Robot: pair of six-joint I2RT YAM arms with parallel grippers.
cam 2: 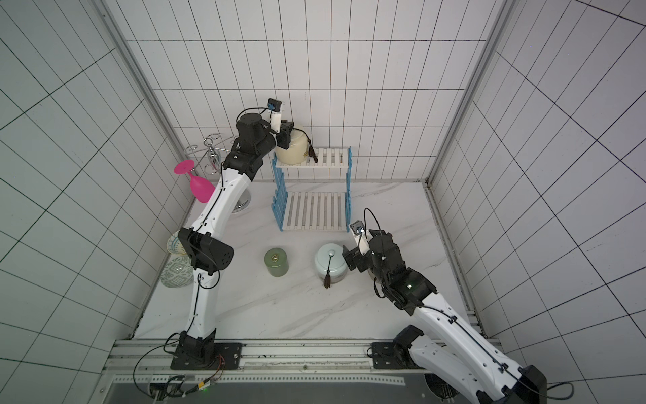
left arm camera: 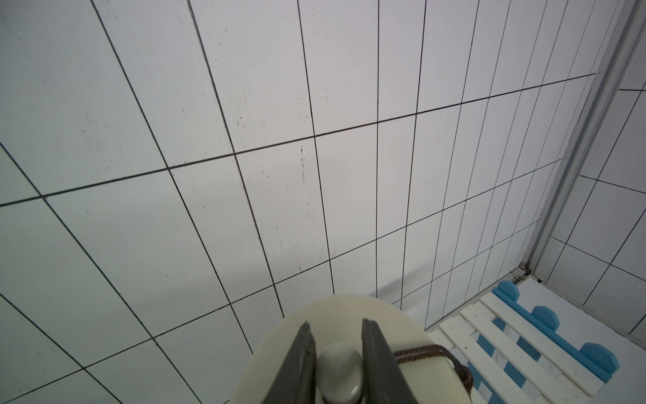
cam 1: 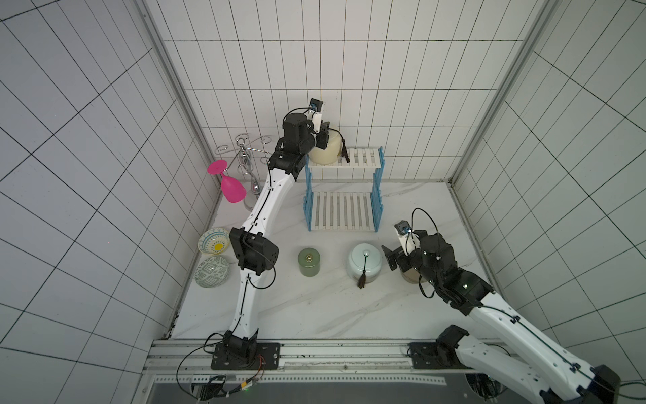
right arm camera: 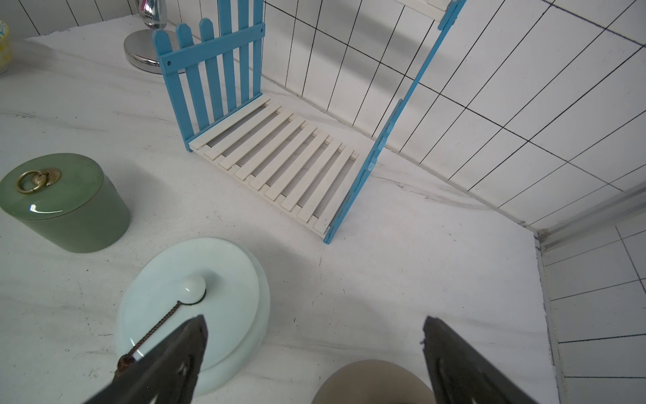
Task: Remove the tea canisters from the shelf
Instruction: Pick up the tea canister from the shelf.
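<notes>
shelf (cam 1: 344,211) on marble table (cam 1: 314,307)

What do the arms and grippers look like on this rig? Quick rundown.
The left arm and right arm match: white shell links, bulky black joint housings, black base plates. Thin black cables run clipped along the links. Each wrist has a small camera on a white bracket. The left gripper and right gripper have flat, dark, tapered fingers.
</notes>
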